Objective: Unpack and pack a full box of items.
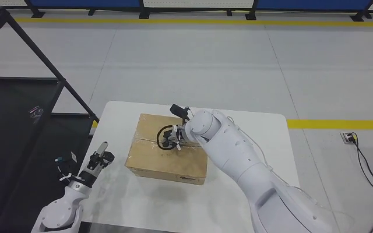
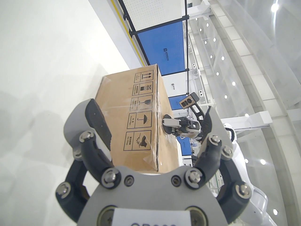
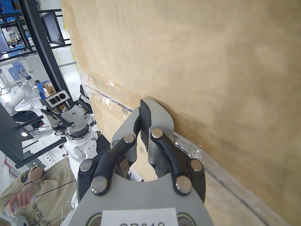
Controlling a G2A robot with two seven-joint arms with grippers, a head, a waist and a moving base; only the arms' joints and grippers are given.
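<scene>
Box: a closed cardboard box (image 1: pixel 166 152) sits near the middle of the white surface (image 1: pixel 250 131); its flaps are down, and clear tape (image 3: pixel 103 92) runs along the top seam
Right end effector: the right end effector (image 3: pixel 143 112) rests on the box top just beside the taped seam; its pads are pressed together; whether any tape is caught between them is too hard to make out
Left end effector: the left end effector (image 1: pixel 102 156) hovers near the surface's left edge, apart from the box; its fingers are spread wide with nothing between them
Hidden: the contents are shut inside; from above, the right arm (image 1: pixel 233 145) covers part of the lid
Left wrist view: faces a side panel of the box with a column of handling symbols (image 2: pixel 141 118); the right end effector sits farther off on the top
Right wrist view: the lid up close, with glossy, wrinkled tape
</scene>
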